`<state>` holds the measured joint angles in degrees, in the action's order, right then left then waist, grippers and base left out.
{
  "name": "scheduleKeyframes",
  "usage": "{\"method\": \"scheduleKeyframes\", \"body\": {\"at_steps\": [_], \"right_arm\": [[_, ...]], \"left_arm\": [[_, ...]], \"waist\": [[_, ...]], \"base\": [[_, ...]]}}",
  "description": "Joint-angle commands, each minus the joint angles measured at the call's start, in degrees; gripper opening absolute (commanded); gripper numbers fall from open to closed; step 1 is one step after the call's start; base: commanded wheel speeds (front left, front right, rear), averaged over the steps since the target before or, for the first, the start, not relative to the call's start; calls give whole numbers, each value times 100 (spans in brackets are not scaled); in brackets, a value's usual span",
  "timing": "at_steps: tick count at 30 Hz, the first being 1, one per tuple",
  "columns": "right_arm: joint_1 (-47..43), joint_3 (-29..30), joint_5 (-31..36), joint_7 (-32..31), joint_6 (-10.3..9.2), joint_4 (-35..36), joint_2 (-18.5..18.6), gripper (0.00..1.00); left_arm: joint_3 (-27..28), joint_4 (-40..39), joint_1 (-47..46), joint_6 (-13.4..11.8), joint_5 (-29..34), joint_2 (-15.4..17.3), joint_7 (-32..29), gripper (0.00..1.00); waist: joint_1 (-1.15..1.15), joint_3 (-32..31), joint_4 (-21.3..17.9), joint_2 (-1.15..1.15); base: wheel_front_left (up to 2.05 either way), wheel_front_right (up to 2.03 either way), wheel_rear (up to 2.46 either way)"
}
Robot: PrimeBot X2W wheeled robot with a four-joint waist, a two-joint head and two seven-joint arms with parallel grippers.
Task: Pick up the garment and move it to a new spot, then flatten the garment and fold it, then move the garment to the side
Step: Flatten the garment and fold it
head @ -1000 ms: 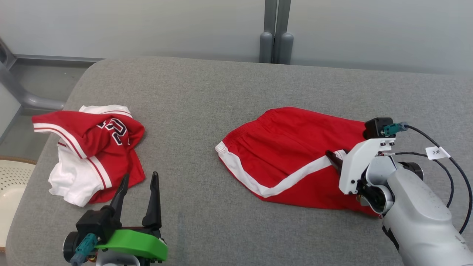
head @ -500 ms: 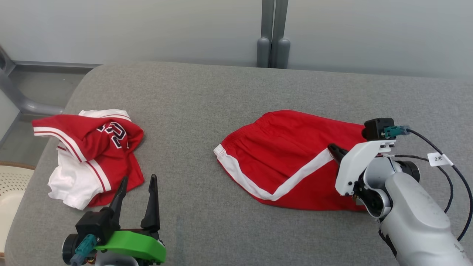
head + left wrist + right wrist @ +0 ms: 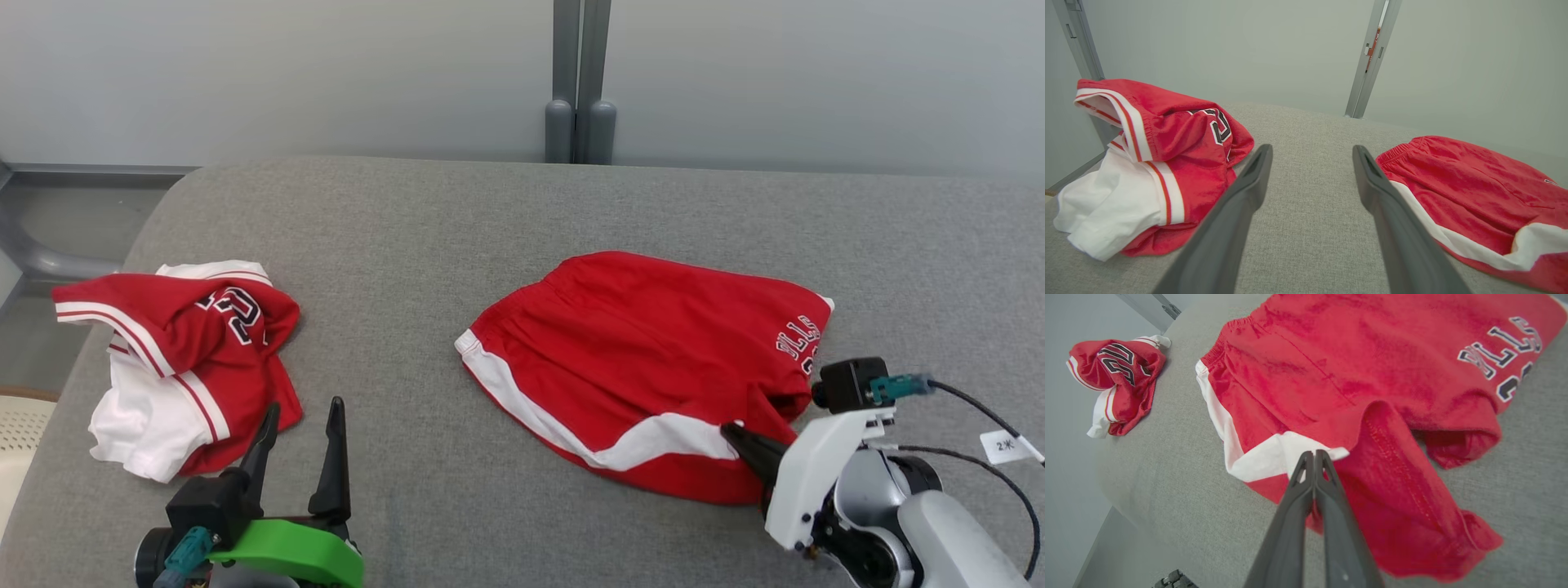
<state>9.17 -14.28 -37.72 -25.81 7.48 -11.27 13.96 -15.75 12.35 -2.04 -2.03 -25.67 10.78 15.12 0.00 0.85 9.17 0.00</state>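
The garment, a pair of red shorts (image 3: 645, 359) with white trim and lettering, lies spread on the grey padded surface (image 3: 408, 245), right of centre. My right gripper (image 3: 731, 431) is shut on the near hem where the white trim meets the red, and the cloth there is pulled up into a fold (image 3: 1392, 477). In the right wrist view the two fingers (image 3: 1314, 454) are pressed together with cloth between them. My left gripper (image 3: 303, 404) stands open at the lower left with nothing between its fingers (image 3: 1312, 148), beside a crumpled jersey.
A crumpled red and white jersey (image 3: 188, 343) with a number on it lies at the left end of the surface. A grey post (image 3: 575, 106) rises behind the far edge. A pale perforated basket (image 3: 20, 425) sits off the left edge.
My right gripper has drawn the shorts' near hem toward me, uncovering the lettering on the right leg. The head camera has also shifted. The left gripper stays open in place.
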Motion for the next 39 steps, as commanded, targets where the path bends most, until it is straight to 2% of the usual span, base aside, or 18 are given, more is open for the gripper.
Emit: {"method": "scheduleKeyframes", "body": {"at_steps": [1, 6, 11, 12, 13, 20, 28, 34, 39], "right_arm": [[-201, 46, -27, -122, 2, 187, 28, 0], [-918, 183, -41, -637, 2, 928, -4, 0], [-1420, 336, 77, -1064, 2, 1332, -90, 0], [-1509, 359, 92, -1154, 2, 1385, -120, 40], [-1579, 381, 137, -1235, 2, 1424, -132, 100], [-1840, 436, 243, -1679, 2, 1618, -204, 100], [-1701, 645, 228, -1276, 3, 2014, -280, 100], [-1622, 767, 318, -1006, 3, 2053, -279, 100], [-1460, 933, 414, -528, 3, 1965, -347, 100]], "left_arm": [[-3, 14, 53, -6, -59, 32, -16, 100], [-15, 53, 49, -18, -70, 30, -15, 100], [-29, 102, 33, 0, -103, 47, -14, 100], [-37, 114, 31, 5, -108, 47, -19, 100], [-48, 125, 25, 9, -114, 47, -25, 100], [-86, 159, 9, -12, -135, 67, -55, 100], [-118, 133, 15, -41, -133, 106, -84, 100], [-148, 125, 29, -55, -141, 121, -92, 100], [-166, 101, 14, -63, -126, 134, -84, 100]], "waist": [[0, 11, -28, 0], [0, 12, -93, 0], [0, -2, -170, 0], [0, -5, -189, 0], [0, -8, -205, 0], [0, -51, -276, 0], [0, -75, -312, 0], [0, -105, -315, 0], [0, -99, -308, 0]], "base": [[0, 0, 0], [0, 0, 0], [0, 0, 0], [0, 0, 0], [0, 0, 0], [0, 0, 0], [0, 0, 0], [0, 0, 0], [0, 0, 0]]}}
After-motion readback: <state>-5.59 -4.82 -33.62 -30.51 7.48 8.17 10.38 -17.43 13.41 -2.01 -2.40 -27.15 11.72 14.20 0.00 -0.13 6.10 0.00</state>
